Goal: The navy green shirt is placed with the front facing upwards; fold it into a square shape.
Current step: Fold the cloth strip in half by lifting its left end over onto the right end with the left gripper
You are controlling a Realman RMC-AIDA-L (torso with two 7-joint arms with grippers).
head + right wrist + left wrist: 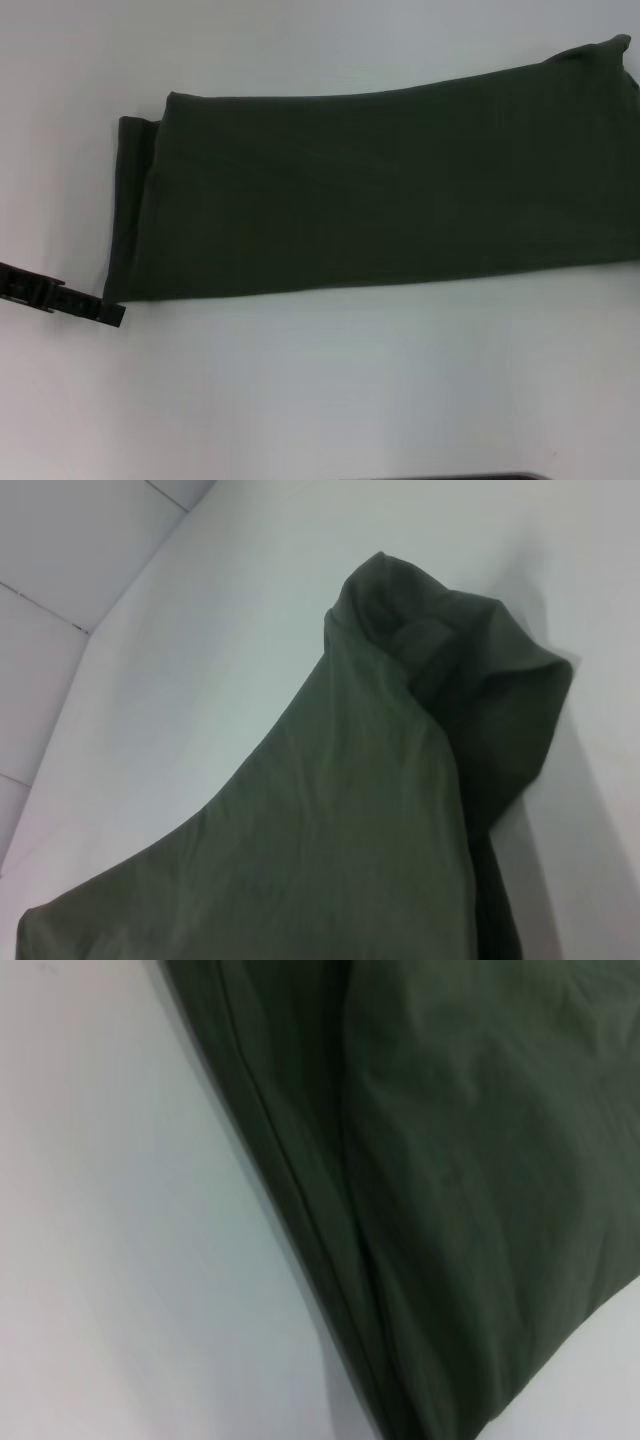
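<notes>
The navy green shirt (380, 190) lies on the white table as a long folded band, running from the left side to past the right edge of the head view. Two layers show at its left end, the upper one set back from the lower. My left gripper (110, 310) reaches in low from the left, and its tip is at the shirt's near left corner. The left wrist view looks closely at the shirt (450, 1190) and its layered hem edge. In the right wrist view the far end of the shirt (340, 820) is bunched into a raised fold. My right gripper is out of view.
White tabletop (320, 400) surrounds the shirt, with a wide bare strip in front of it. A dark edge (450, 477) shows at the bottom of the head view. The right wrist view shows the table's edge and a tiled floor (60, 540) beyond it.
</notes>
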